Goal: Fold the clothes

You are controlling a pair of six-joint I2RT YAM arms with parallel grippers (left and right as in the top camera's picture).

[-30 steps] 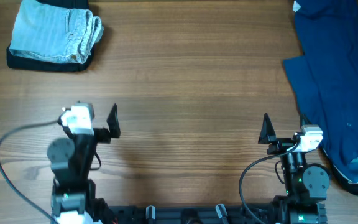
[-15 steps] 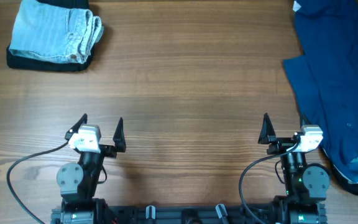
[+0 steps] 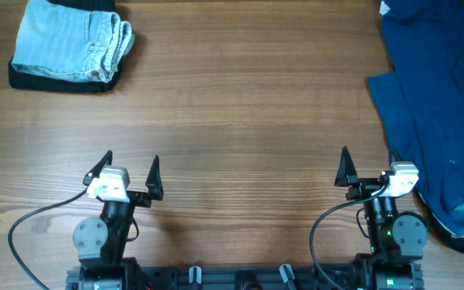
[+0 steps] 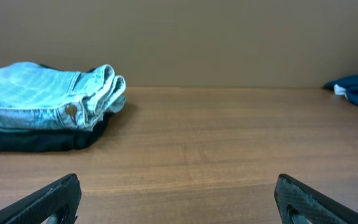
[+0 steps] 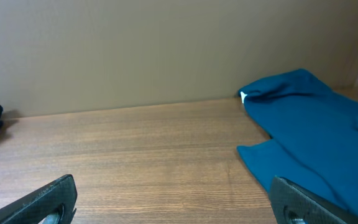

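The faded light-blue denim shorts (image 3: 71, 42) lie folded at the table's far left corner, on top of a black folded garment (image 3: 59, 80). They also show in the left wrist view (image 4: 48, 96), far ahead and to the left. My left gripper (image 3: 130, 165) is open and empty near the front edge, well apart from the shorts; its fingertips (image 4: 176, 196) frame bare wood. My right gripper (image 3: 366, 163) is open and empty at the front right, and its wrist view (image 5: 173, 199) shows bare wood between the fingers.
A plain dark navy-blue garment (image 3: 437, 97) lies spread along the right side of the table, close to my right gripper, and shows in the right wrist view (image 5: 316, 137). The wooden table (image 3: 240, 105) lies between the two piles.
My left arm has drawn back slightly and is still raised near the front edge, its gripper open. The right arm and the clothes have not moved.
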